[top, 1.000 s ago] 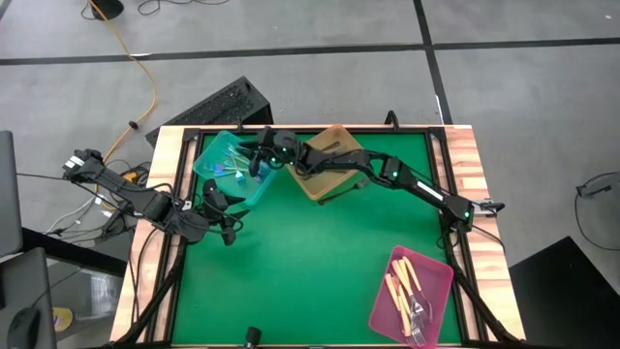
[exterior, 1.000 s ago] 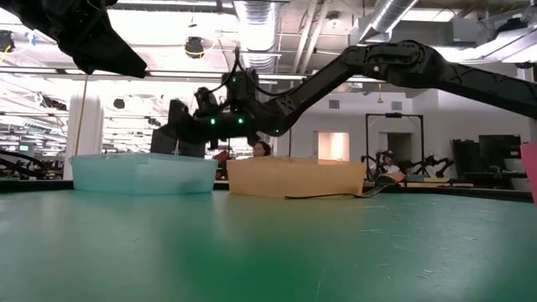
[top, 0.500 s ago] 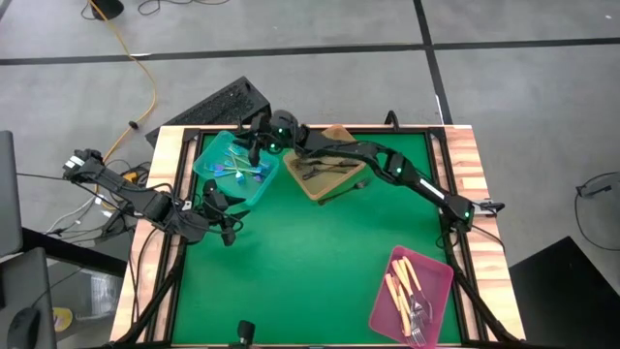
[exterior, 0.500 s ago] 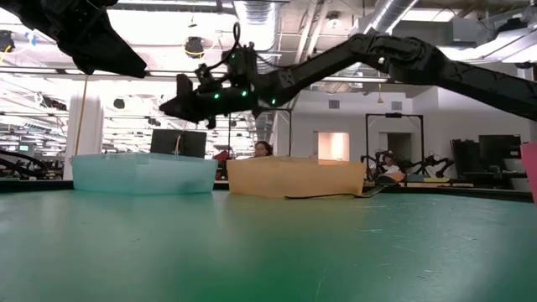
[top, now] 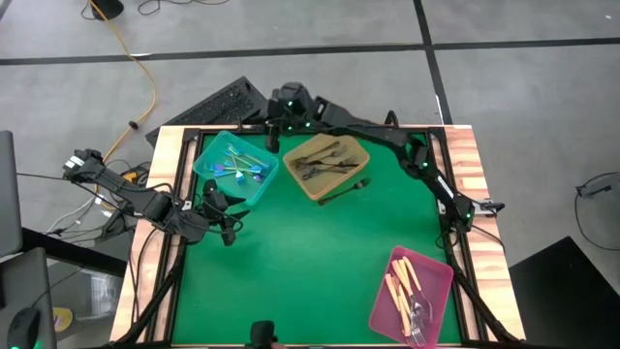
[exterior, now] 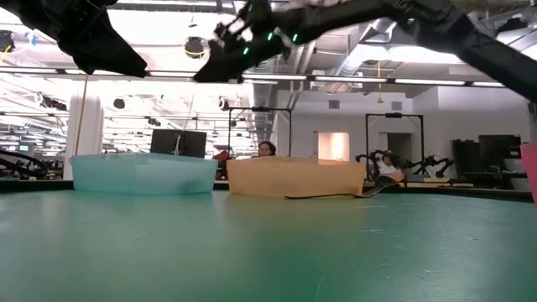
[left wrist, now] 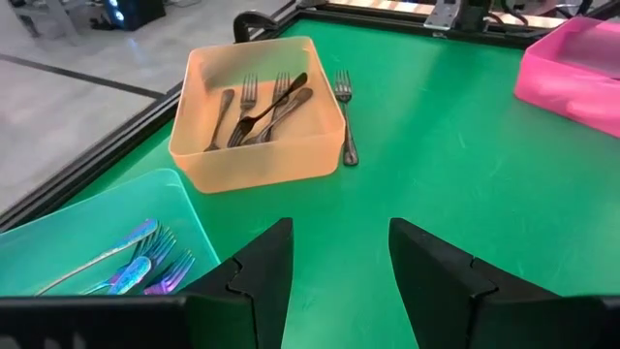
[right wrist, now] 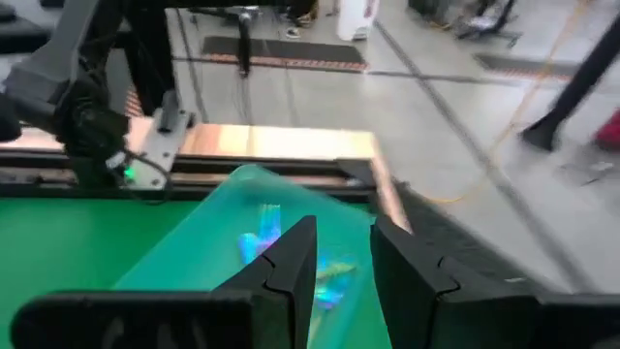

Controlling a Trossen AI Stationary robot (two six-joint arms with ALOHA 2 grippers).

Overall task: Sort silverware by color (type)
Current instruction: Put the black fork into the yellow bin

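High view: right gripper (top: 275, 136) raised at the table's (top: 310, 262) far edge between teal tray (top: 254, 184) of iridescent forks (top: 239, 165) and amber tray (top: 351, 176) of dark forks (top: 325, 163); one stray dark fork (top: 345, 188) lies outside the amber tray's near wall, long axis along it.

Left wrist view: left gripper (left wrist: 339, 267), fingers spread and empty, points toward that fork, seemingly the nearer arm.

Right wrist view: fingers slightly parted, holding nothing; no legible writing.
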